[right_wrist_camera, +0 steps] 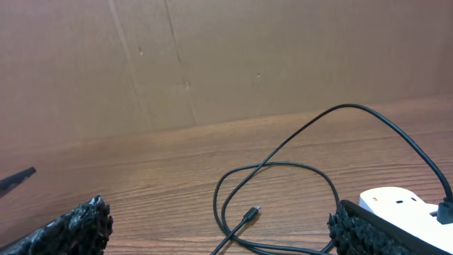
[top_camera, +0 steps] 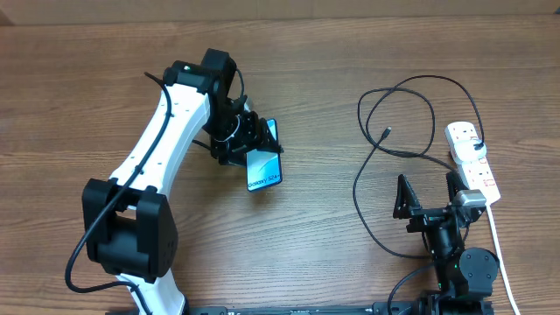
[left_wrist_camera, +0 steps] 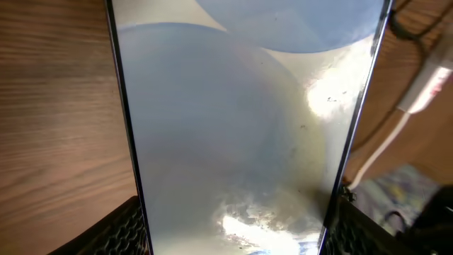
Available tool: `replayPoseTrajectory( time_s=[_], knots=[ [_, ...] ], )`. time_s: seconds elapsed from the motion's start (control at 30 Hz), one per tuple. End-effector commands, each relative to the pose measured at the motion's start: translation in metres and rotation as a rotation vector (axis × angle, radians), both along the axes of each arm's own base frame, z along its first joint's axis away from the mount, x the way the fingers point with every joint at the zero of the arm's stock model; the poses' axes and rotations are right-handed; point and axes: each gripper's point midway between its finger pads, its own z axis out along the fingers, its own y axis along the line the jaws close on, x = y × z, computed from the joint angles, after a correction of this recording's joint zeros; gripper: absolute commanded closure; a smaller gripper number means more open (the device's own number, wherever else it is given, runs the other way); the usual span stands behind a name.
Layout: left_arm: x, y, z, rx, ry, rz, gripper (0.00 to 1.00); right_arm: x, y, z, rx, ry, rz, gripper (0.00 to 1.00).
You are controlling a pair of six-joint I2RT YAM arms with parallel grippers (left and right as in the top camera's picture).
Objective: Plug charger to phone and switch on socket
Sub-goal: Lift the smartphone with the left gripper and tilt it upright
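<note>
The phone (top_camera: 263, 163), light-blue screen and dark frame, is held tilted above the table by my left gripper (top_camera: 241, 145), which is shut on its sides; it fills the left wrist view (left_wrist_camera: 233, 127). The charger cable (top_camera: 411, 114) lies in loops at the right, its small connector (top_camera: 388, 133) free on the table, also in the right wrist view (right_wrist_camera: 251, 211). Its white plug (top_camera: 480, 144) sits in the white socket strip (top_camera: 472, 162). My right gripper (top_camera: 429, 197) is open and empty near the front, left of the strip, the connector ahead between its fingers.
The strip's thick white cord (top_camera: 499, 254) runs toward the front right edge. A brown cardboard wall (right_wrist_camera: 212, 57) stands behind the table. Bare wooden tabletop (top_camera: 324, 236) lies between the two arms.
</note>
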Motion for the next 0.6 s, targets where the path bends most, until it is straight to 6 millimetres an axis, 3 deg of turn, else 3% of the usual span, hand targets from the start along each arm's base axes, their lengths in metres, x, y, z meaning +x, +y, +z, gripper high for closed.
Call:
replayPoseTrajectory(
  time_s=[0.0,0.57],
  knots=[
    [0.001,-0.016,0.024,-0.142,0.022,0.023,0.47,0.0,0.001,-0.002,-0.004,-0.004,0.005,0.0],
    [-0.01,-0.03,0.041,-0.266,0.127,0.069,0.47,0.0,0.001,-0.002,-0.004,-0.004,0.005,0.0]
  ],
)
